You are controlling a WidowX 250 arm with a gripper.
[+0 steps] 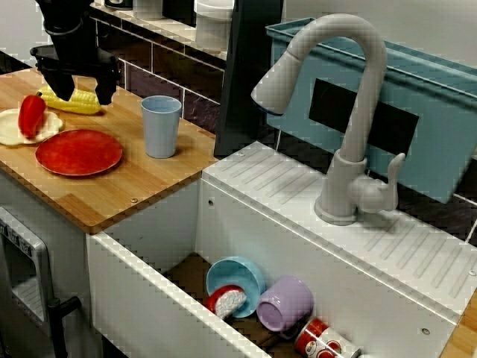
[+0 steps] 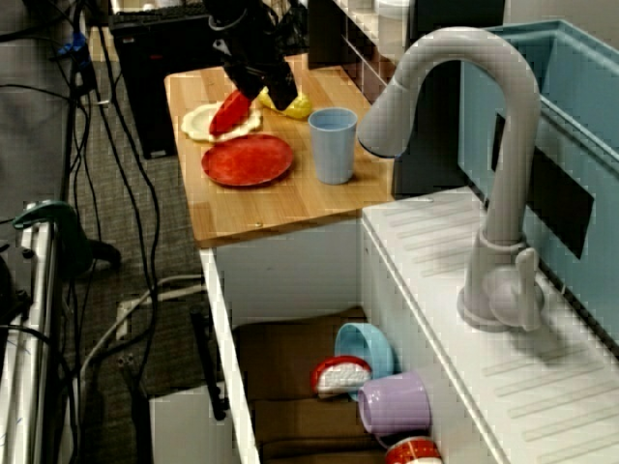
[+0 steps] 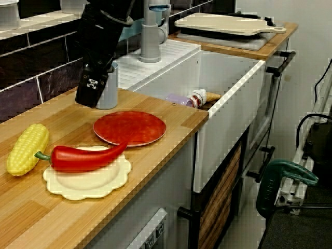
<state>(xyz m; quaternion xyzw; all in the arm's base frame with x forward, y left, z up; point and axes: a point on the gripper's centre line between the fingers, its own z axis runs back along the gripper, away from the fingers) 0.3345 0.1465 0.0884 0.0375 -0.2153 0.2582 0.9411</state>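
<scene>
My black gripper (image 1: 80, 88) hangs open over the wooden counter, its two fingers spread near the red plate. It holds nothing. A red pepper (image 1: 31, 113) lies on a cream scalloped plate (image 1: 11, 133) just left of the corn. In the view from the sink's end the gripper (image 2: 261, 89) sits between the pepper (image 2: 230, 111) and the corn (image 2: 295, 104). From the counter's end the gripper (image 3: 91, 96) hovers well above the wood, in front of a light blue cup (image 3: 110, 89). An empty red plate (image 1: 78, 151) lies near the counter's front.
The blue cup (image 1: 161, 127) stands right of the red plate. A grey faucet (image 1: 343, 112) rises behind the white sink (image 1: 149, 298), which holds a blue bowl (image 1: 237, 274), a purple mug (image 1: 287, 302) and a red can (image 1: 317, 339). A cutting board (image 3: 228, 23) lies beyond the sink.
</scene>
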